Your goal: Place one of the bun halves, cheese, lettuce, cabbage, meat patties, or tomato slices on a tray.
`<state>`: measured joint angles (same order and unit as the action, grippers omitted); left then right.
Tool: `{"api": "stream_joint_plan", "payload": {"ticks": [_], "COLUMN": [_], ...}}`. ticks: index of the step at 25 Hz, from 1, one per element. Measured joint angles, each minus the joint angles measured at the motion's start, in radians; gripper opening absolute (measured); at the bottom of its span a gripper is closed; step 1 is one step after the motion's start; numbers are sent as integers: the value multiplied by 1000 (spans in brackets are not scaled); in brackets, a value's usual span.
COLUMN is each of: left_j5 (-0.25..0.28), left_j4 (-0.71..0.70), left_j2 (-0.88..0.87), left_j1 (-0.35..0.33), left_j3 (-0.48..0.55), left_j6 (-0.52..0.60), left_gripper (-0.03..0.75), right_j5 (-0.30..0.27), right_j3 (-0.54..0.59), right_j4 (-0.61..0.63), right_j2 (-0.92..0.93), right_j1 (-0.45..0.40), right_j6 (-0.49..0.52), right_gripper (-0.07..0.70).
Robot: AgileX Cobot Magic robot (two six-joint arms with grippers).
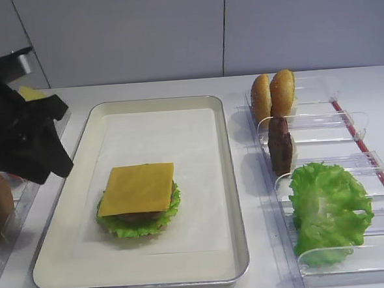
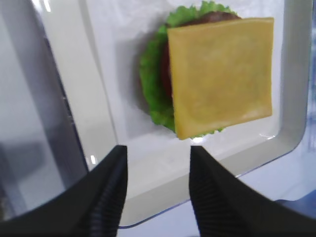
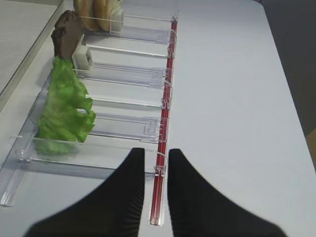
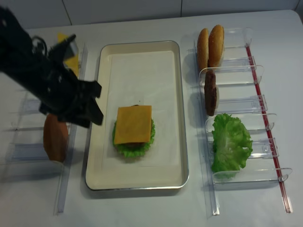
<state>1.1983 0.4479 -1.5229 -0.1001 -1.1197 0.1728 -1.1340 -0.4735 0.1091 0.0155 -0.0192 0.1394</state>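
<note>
yellow-orange cheese (image 1: 137,188) lies flat atop the stack of lettuce (image 1: 142,222) and patty on the tray (image 1: 231,200), square so it covers; left fingers (image 2: 157,190) hang spread and empty just beside; right fingers (image 3: 155,190) pinched, empty, clear of the racks (image 3: 123,131).

Left gripper (image 2: 157,195) partly open, empty, pointing down — right gripper (image 3: 156,190) nearly closed, empty, raised.
</note>
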Motion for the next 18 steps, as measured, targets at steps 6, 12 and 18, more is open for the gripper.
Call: {"api": "stream_joint_plan", "payload": {"ticks": [6,12,18], "left_j5": [16,26,38], "left_j4": [-103,-291,-361], "left_j2": [39,167,410], "left_j1": [-2,-61,-85], "left_j3": [-74,-61,34], "left_j6": [-87,-180,-207], "left_gripper": [280,280,267], "right_j5": [0,0,0], "right_j3": [0,0,0], "right_j4": [0,0,0], "right_j2": [0,0,0], "right_j1": [0,0,0], "right_j6": [0,0,0], "right_gripper": [157,157,157]}}
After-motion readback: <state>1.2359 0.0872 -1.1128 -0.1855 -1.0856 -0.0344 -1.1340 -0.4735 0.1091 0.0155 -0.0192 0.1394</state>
